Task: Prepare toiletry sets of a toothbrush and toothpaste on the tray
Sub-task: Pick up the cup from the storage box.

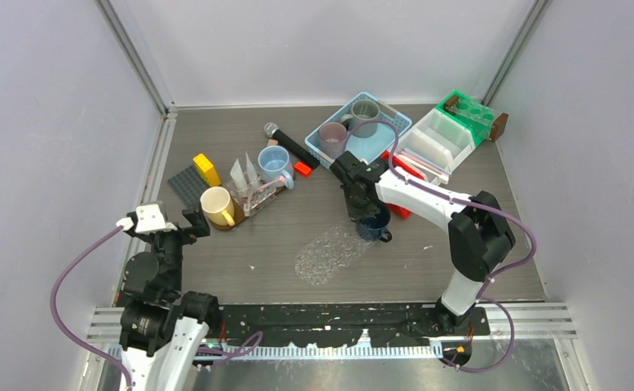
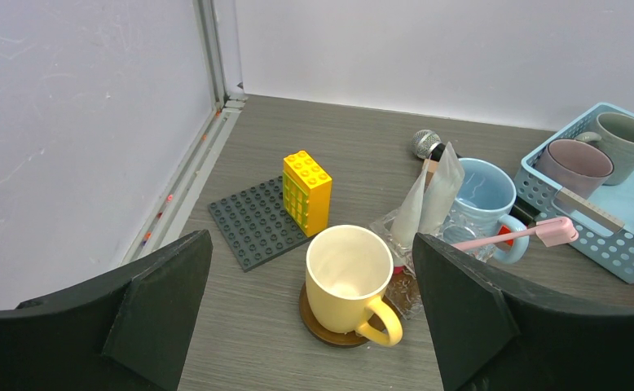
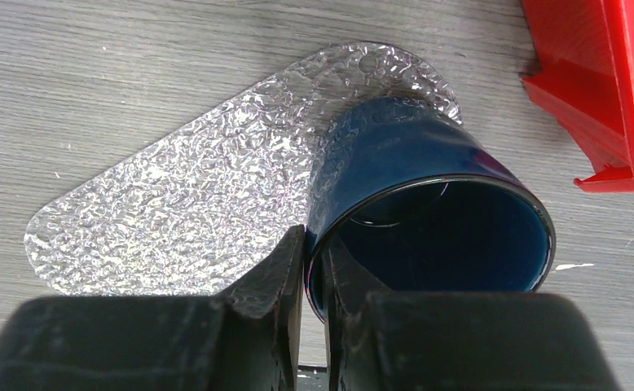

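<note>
While pinching navy mug (image 3: 428, 204) rim, sits at tray (image 3: 175, 187) end

Shows dark wood-grain table (image 1: 428, 261) boxed by pale grey walls (image 1: 53, 122), with metal rail (image 1: 157, 171) along left edge. Has right gripper (image 3: 314, 244) clamped tight on navy mug's rim, mug base at clear tray's far end. Has left gripper (image 2: 312, 240) spread wide, holding nothing, near cream mug (image 2: 346, 273). Puts pink toothbrush (image 2: 513, 235) well apart from tray, against light-blue mug (image 2: 481, 191). Leaves bare wood between tray and cream mug; crowds far side with basket (image 2: 623, 252).

Yellow mug (image 2: 350, 281) and light blue mug (image 2: 481, 195) hem the pink toothbrush (image 2: 513, 236) — table (image 1: 248, 244) open nearer.
</note>
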